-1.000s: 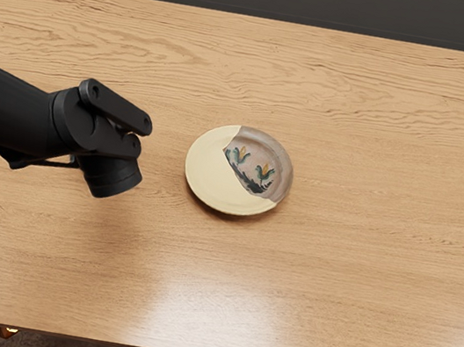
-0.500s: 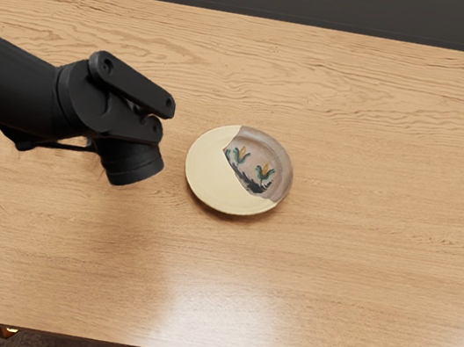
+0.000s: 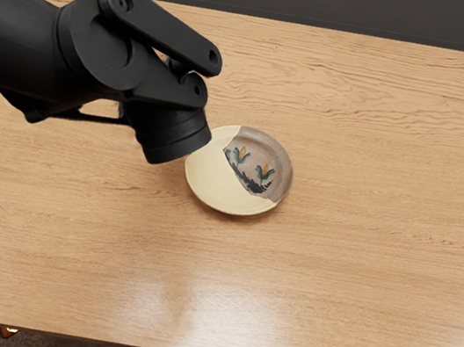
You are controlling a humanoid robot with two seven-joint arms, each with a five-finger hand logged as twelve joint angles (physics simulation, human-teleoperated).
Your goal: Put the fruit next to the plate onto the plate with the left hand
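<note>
My black left hand [image 3: 168,132] hangs at the left rim of the round cream plate with painted flowers [image 3: 211,181]. From here I can't tell whether it's open or closed. The fruit is hidden from me. Underneath it all is the light wooden table [image 3: 356,283].

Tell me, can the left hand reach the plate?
Probably yes. The left hand hangs right at the left rim of the plate, and nothing shows between them.
</note>
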